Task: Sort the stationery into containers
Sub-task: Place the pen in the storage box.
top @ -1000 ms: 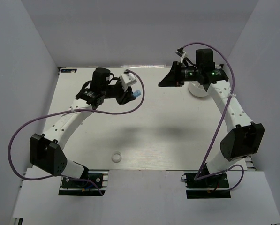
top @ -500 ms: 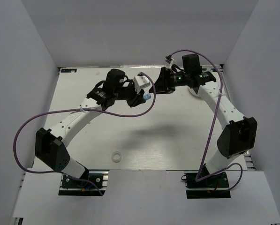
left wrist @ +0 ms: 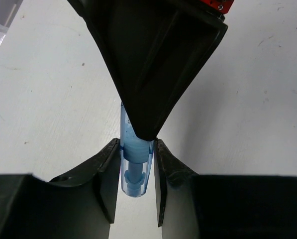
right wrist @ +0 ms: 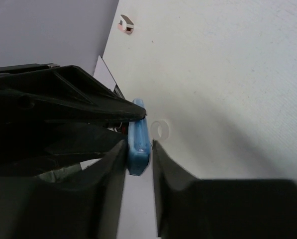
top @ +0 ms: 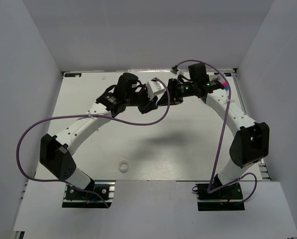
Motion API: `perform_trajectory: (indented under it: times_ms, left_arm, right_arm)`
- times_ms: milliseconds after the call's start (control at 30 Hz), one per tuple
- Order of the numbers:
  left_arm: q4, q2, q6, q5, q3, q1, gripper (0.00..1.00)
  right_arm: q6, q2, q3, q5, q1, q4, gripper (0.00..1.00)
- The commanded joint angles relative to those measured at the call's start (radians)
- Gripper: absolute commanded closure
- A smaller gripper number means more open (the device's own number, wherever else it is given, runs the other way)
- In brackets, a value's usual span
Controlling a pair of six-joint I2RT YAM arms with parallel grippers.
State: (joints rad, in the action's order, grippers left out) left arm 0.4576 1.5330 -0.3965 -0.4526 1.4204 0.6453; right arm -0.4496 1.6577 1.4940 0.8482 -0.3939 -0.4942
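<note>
Item, light-blue short tube (left wrist: 136, 172): held above the far middle of the table (top: 188, 144), pinched at one end by the fingers of my left gripper (left wrist: 137, 147) and at the other by my right gripper (right wrist: 139, 147), both closed on it, noses meeting; small white tape ring (top: 123, 166) lies well apart, near the front edge.

The left end effector (top: 152, 103) and the right end effector (top: 169, 95) meet tip to tip above the far middle of the tabletop (top: 188, 144), both closed on the light-blue tube (left wrist: 135, 167), leaving no gap between them. The left arm (top: 78, 129) and right arm (top: 235, 117) curve in from the near edge and ring the open middle, where only the white tape ring (top: 122, 167) lies by the near edge. Walls (top: 34, 74) stand close along the left, right and far edges.
</note>
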Motion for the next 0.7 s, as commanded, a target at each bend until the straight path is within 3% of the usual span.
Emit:
perform_trajectory:
  times_ms: [0,100,133,167,267,333,467,600,667]
  left_arm:
    - [0.0,-0.007,-0.008,0.011,0.031,0.01,0.89]
    - [-0.005,-0.011,0.002,0.026,0.023,0.01,0.73]
    - [-0.01,-0.014,0.013,0.038,0.015,0.01,0.57]
    - [-0.011,-0.019,0.018,0.046,0.011,0.01,0.47]
    - [-0.02,-0.033,0.045,0.095,-0.003,-0.01,0.02]
    - [-0.025,-0.036,0.082,0.171,-0.003,-0.021,0.02]
    - [-0.01,-0.05,0.064,0.213,-0.021,-0.032,0.02]
    - [0.004,-0.043,0.087,0.17,-0.038,-0.042,0.02]
    - [0.003,-0.036,0.085,0.158,-0.038,-0.042,0.02]
  right_arm:
    - [-0.003,-0.016,-0.005,0.012,0.003,0.025,0.75]
    - [0.0,-0.019,0.008,0.006,0.012,0.023,0.9]
    - [-0.001,-0.019,0.015,0.008,0.02,0.023,0.93]
    - [-0.001,-0.019,0.024,0.008,0.036,0.022,0.99]
    - [0.046,-0.009,0.092,-0.009,0.084,-0.012,1.0]
    - [0.113,0.0,0.19,-0.085,0.121,-0.05,1.0]
    - [0.585,0.057,0.42,-0.41,0.144,-0.185,1.0]
    - [0.816,0.195,0.619,-0.754,0.142,-0.309,1.0]
    - [0.888,0.301,0.73,-0.843,0.144,-0.348,1.0]
